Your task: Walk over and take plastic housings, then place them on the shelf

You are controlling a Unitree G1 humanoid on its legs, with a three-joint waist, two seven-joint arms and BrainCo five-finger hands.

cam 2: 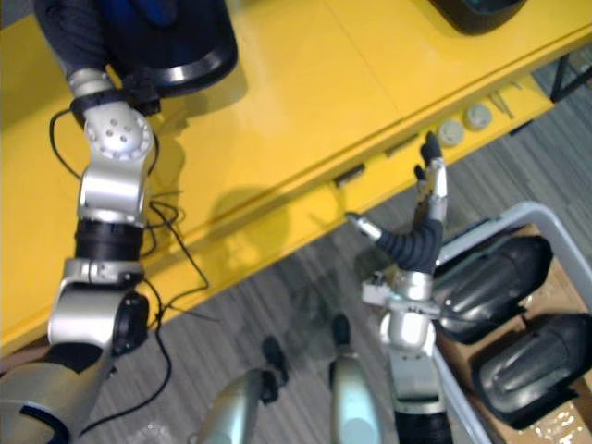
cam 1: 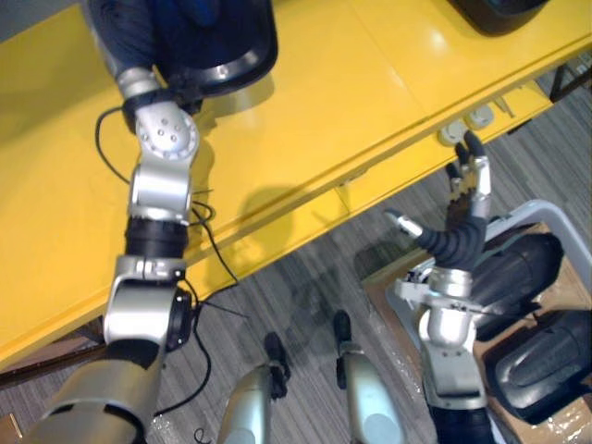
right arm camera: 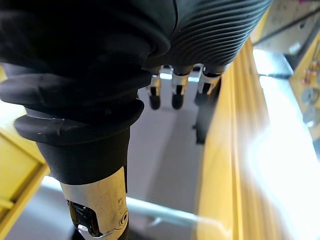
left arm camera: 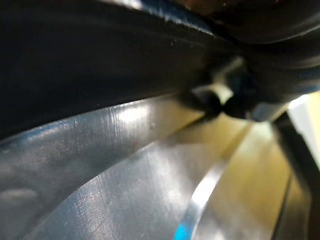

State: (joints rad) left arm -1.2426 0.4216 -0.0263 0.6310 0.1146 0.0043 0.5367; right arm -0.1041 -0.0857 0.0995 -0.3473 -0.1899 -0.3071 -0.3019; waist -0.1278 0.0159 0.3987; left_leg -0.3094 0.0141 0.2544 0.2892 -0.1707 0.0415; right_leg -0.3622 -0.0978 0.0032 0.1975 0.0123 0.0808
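Left robot hand, grip hidden, meets the black housing on the shelf; right robot hand hangs open.

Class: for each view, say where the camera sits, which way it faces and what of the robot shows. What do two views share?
Left eye: head, looking down on yellow shelf and dark housing; both arms, open right hand.
Right eye: beside it, same scene.
Left wrist: left arm, close against that housing.
Right wrist: right arm, along its fingers, floor beyond.
Shared: both eyes show the crate.
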